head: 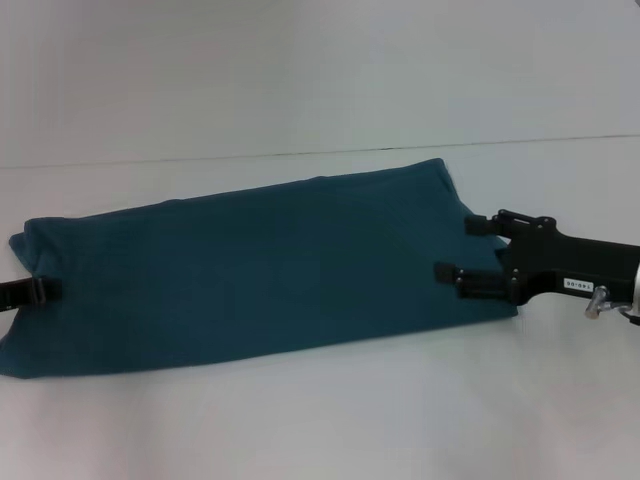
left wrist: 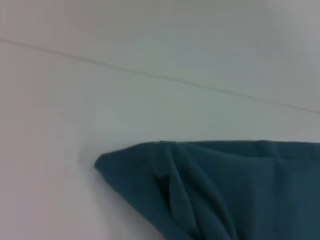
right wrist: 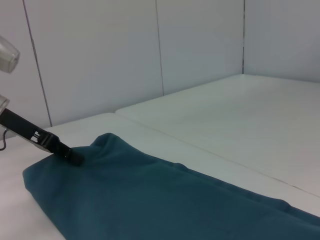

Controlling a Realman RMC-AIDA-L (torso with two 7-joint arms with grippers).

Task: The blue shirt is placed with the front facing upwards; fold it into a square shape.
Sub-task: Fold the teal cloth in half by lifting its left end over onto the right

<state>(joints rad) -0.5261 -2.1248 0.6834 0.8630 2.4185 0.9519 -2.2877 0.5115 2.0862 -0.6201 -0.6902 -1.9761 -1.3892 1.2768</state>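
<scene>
Here, in the head view, the shirt (head: 260, 270) lies on the white counter (head: 320, 420) as a long band, already folded lengthwise, running from the near left to the far right; no print or collar shows. The right gripper (head: 478, 248) sits at the shirt's right end with its fingers spread apart, one at the far edge and one lower, both resting at the cloth; no fabric is pinched between them. The left gripper (head: 30, 292) reaches in at the left edge, touching the shirt's left end; only a dark tip shows, so its opening cannot be judged.

The left wrist view shows a rumpled shirt corner (left wrist: 165, 180) with loose pleats on the counter.

The right wrist view looks along the band to the left gripper (right wrist: 55, 146) at the far corner.

The risk, as I judge it: if either end is gripped through only one layer, lifting would peel the fold open, and uneven lifting would skew the square.
</scene>
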